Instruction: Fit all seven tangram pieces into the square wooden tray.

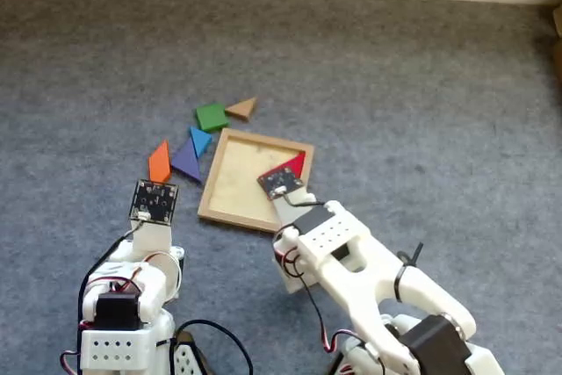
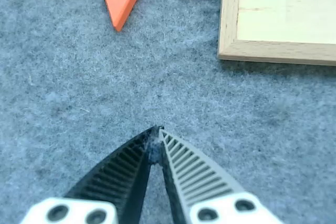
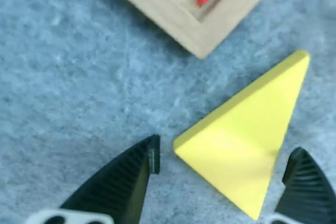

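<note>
Yellow triangle [image 3: 247, 140], right gripper [image 3: 226, 155] astride — jaws spread

Wooden tray [image 1: 212, 173] on grey tabletop [image 1: 395, 85], red piece [image 1: 290, 165] in its far right corner; green square [image 1: 211, 117], tan triangle [image 1: 241, 109], light blue triangle [image 1: 200, 140], dark blue triangle [image 1: 186, 163], orange piece [image 1: 159, 162] lie outside, near its far left corner.

In the high view the square wooden tray [image 1: 230, 218] lies at frame centre, a large triangle [image 1: 294, 164] in its upper right corner. Above its upper left corner sit the square piece [image 1: 211, 117] and, to the right of it, an upper triangle [image 1: 241, 109]. Left of the tray lie a small triangle [image 1: 200, 140], a lower triangle [image 1: 185, 162] and, leftmost, the parallelogram [image 1: 159, 162]. An outside triangle [image 3: 247, 145] lies just beyond a tray corner, between the parted jaws of the right gripper [image 3: 226, 147].
</note>
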You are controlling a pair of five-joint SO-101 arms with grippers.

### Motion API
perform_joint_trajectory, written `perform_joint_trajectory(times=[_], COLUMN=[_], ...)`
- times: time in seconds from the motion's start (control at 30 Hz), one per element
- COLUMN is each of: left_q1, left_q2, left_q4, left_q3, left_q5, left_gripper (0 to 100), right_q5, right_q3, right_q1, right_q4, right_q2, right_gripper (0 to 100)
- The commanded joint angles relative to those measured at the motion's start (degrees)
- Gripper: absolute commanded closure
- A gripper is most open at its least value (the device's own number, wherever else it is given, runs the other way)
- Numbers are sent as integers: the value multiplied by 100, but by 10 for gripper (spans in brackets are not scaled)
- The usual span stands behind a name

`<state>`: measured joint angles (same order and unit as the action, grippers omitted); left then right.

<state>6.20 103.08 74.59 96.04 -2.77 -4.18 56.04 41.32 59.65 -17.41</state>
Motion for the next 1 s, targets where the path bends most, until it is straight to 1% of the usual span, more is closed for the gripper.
perform_joint_trajectory(times=[0.0, 0.2, 0.37, 0.87, 0.97], left_q1=[57, 57, 57, 57, 57], left_q2=[-13, -13, -13, -13, -13], left_q4=[18, 18, 18, 18, 18], left_q3=[119, 119, 119, 119, 119], left_q5=[18, 18, 18, 18, 18], left_gripper=[993, 993, 993, 993, 993], right_q5=[62, 62, 62, 62, 70], right_q3=[-31, -31, 13, 13, 13], right_q1=[-215, -215, -215, -233, -242], right_q4=[66, 13, -277, -268, -268], right_q2=[-154, -154, -154, -154, -163], right_gripper=[638, 639, 703, 708, 748])
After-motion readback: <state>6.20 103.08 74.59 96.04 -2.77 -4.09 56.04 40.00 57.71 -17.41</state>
